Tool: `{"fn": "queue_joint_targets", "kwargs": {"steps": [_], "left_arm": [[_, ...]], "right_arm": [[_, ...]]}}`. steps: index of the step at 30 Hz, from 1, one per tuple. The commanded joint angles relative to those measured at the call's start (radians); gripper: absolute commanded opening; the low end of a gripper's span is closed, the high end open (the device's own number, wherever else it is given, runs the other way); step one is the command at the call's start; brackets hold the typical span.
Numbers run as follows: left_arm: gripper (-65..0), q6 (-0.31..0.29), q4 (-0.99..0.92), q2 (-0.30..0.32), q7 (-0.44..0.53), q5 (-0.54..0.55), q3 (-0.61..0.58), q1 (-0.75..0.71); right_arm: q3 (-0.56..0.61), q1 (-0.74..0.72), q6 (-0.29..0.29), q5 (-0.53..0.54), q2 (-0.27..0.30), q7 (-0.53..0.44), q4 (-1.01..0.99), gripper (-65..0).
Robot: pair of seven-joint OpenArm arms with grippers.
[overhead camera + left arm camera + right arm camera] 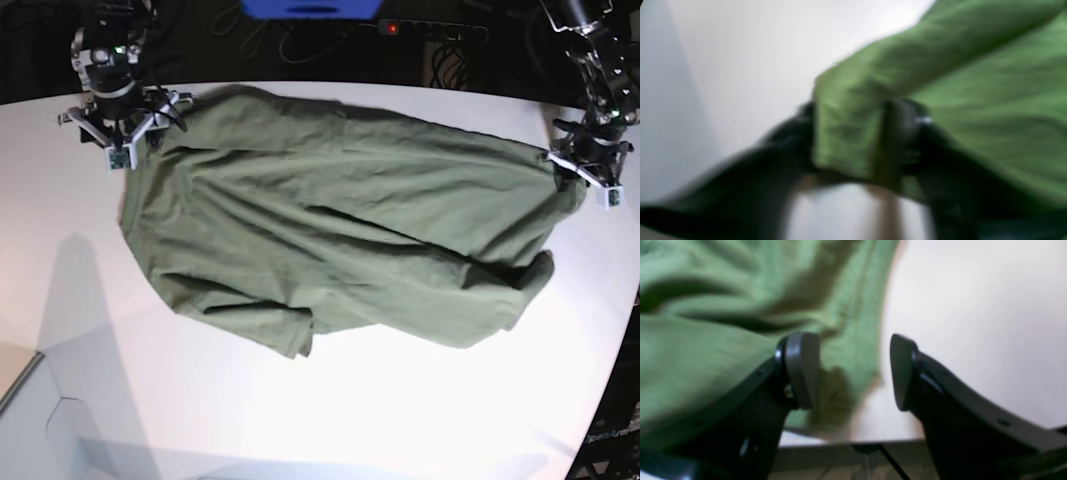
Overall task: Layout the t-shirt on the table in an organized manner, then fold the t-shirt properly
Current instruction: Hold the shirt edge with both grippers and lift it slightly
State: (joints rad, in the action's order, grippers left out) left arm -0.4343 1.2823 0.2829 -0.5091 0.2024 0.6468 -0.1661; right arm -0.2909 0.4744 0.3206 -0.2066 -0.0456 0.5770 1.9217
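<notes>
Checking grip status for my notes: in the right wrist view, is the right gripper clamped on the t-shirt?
No. The right gripper stands open, with the t-shirt edge lying between the fingers, unpinched.

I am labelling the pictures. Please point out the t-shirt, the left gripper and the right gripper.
t-shirt (340,230): base view, middle of cloth.
left gripper (853,140): left wrist view, between fingertips.
right gripper (853,371): right wrist view, between fingertips.

There was one olive-green t-shirt (340,230) and it lay on one white table (330,410). Two robot arms were in the base view, each with one gripper: the left gripper (583,172) and the right gripper (122,128). Behind the table there was one blue object (310,8) and one black power strip (432,29).
</notes>
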Motion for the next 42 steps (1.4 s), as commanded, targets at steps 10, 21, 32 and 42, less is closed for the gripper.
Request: {"fn": "queue_joint_targets", "kwargs": {"steps": [10, 21, 32, 42], "left_arm": [[-49.7, 0.009, -0.022, 0.009, -0.021, -0.021, 0.003, 0.026], [-64.9, 0.010, -0.022, 0.011, -0.023, -0.021, -0.051, 0.032], [-64.9, 0.010, -0.022, 0.011, -0.023, -0.021, -0.048, 0.032], [-64.9, 0.010, -0.022, 0.011, -0.021, -0.021, -0.046, 0.027]], "right_arm": [[0.008, 0.053, 0.133, 0.003, -0.033, -0.001, 0.072, -31.0], [0.109, 0.091, 0.133, 0.003, -0.040, 0.002, 0.072, -31.0], [0.104, 0.083, 0.133, 0.003, -0.033, -0.002, 0.011, -31.1], [0.111, 0.050, 0.133, 0.002, -0.003, 0.002, -0.066, -44.8]]}}
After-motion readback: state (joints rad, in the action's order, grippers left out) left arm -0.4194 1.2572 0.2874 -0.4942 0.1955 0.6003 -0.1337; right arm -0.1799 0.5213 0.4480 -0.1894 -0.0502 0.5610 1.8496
